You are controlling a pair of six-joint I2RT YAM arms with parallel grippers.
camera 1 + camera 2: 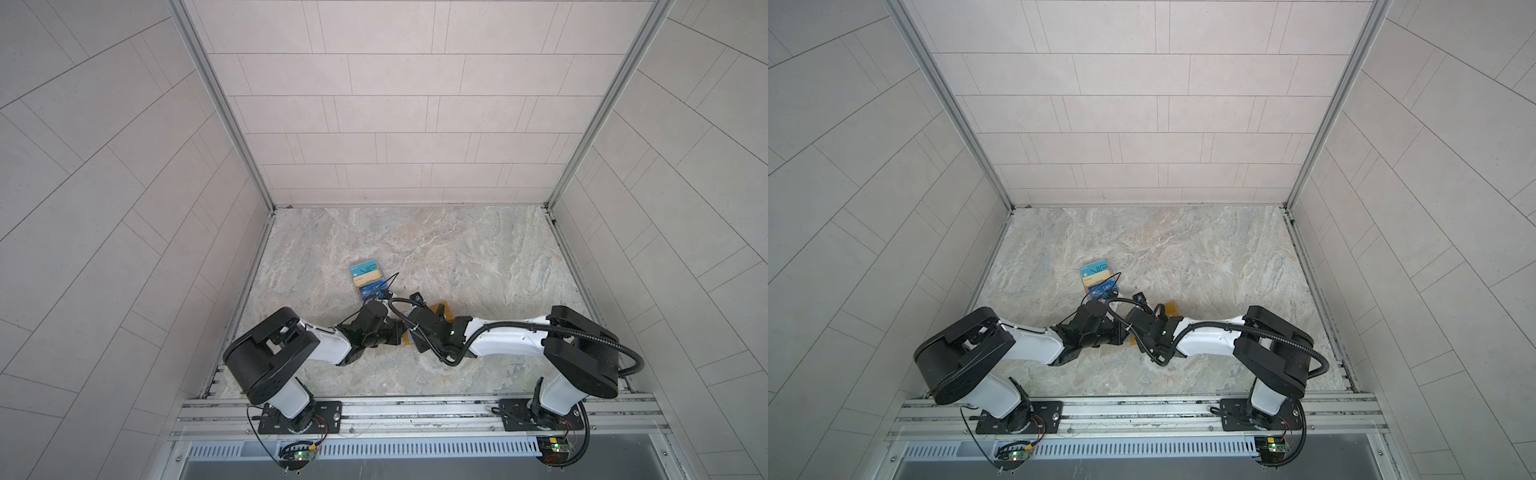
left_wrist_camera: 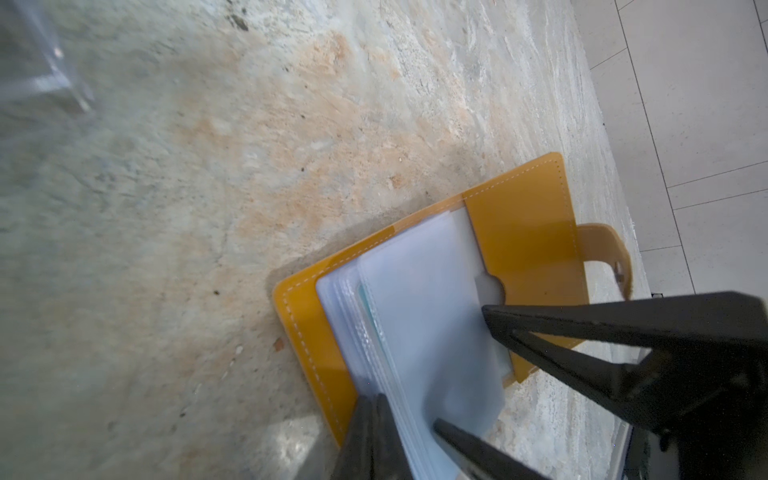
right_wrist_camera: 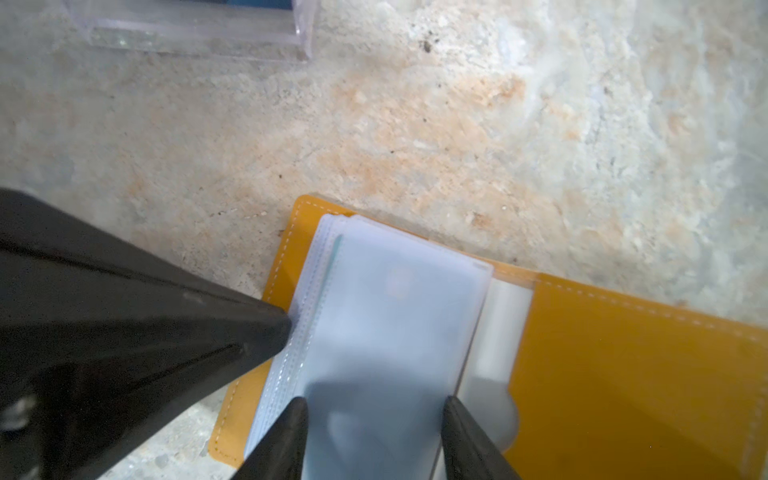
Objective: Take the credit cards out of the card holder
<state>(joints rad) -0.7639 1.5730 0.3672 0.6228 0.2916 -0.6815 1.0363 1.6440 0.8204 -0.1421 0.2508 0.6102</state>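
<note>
We see the mustard-yellow leather-look card holder (image 2: 528,232) lying open on the marbled stone surface (image 1: 457,249), about midway between its side edges and nearer its front edge. The left gripper (image 2: 372,409) is closed, its tip against the edge of the stack of clear plastic sleeves (image 3: 395,324). The right gripper (image 3: 374,405) has its jaws apart, fingertips on the top sleeve. A gold-yellow credit card (image 1: 369,279) and a blue credit card (image 1: 372,287) stand in a clear acrylic tiered stand (image 3: 187,39) near the holder, toward the left edge.
</note>
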